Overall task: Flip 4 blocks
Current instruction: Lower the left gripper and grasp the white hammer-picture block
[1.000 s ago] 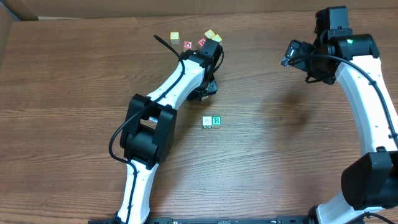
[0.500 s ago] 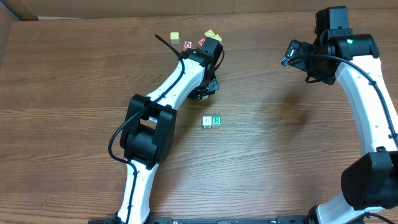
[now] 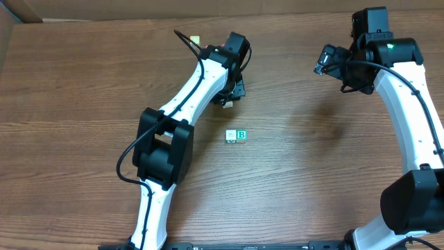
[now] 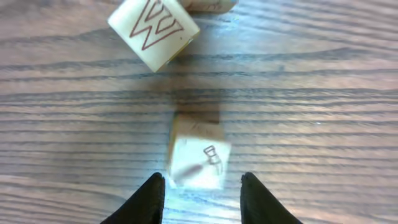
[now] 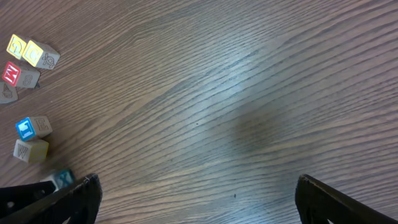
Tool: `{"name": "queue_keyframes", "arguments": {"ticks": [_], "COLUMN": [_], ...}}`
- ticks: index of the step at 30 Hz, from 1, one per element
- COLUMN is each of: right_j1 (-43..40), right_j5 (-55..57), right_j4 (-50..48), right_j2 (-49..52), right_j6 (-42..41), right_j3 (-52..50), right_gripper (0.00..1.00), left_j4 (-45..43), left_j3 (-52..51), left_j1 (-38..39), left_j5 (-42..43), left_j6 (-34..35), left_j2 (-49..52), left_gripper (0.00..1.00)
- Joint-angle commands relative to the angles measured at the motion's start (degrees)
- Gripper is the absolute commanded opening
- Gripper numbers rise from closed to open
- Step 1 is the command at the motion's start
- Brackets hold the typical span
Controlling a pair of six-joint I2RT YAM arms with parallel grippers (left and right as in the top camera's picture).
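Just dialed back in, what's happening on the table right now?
The left fingers hover above a pale block at the far cluster, not gripping it yet; the W block lies just beyond. The B block sits mid-table beside a second cube. The right fingers hang wide open at the right, holding nothing.

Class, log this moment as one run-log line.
left gripper: open, above pale block | right gripper: open, empty | B block: untouched
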State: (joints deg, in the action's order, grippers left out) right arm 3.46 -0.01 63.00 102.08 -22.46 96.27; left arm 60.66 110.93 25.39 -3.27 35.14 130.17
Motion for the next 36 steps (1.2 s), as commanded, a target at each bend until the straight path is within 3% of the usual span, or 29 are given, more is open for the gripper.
{"name": "queue_keyframes", "arguments": {"ticks": [1, 4, 11, 21, 30, 36], "right_j1": [0.0, 0.0, 0.0, 0.0, 0.0, 0.0], "right_j5": [0.0, 0.0, 0.0, 0.0, 0.0, 0.0], "right_j4": [-0.3, -0.3, -0.3, -0.3, -0.3, -0.3], "right_j2": [-0.7, -0.7, -0.7, -0.7, -0.7, -0.7], "right_j6": [-0.3, -0.3, -0.3, -0.3, -0.3, -0.3], "right_j3": [0.1, 0.1, 0.1, 0.1, 0.1, 0.1], "right_gripper": [1.00, 1.00, 1.00, 1.00, 1.00, 1.00], "left_j4": [1.3, 2.3, 1.8, -2.9, -2.6, -2.8], "left_j3": [1.6, 1.5, 1.0, 0.9, 0.8, 0.7], "left_j1": [-0.3, -0.2, 0.4, 0.4, 0.4, 0.4], "left_j5": [0.1, 0.1, -4.3, -4.9, -4.7, -4.6], "left_j6": [-1.6, -1.6, -2.9, -24.7, -26.2, -26.2], "left_j2": [-2.4, -2.3, -1.6, 2.7, 3.6, 3.6], "left_gripper": [0.33, 0.34, 0.56, 0.47, 0.50, 0.47]}}
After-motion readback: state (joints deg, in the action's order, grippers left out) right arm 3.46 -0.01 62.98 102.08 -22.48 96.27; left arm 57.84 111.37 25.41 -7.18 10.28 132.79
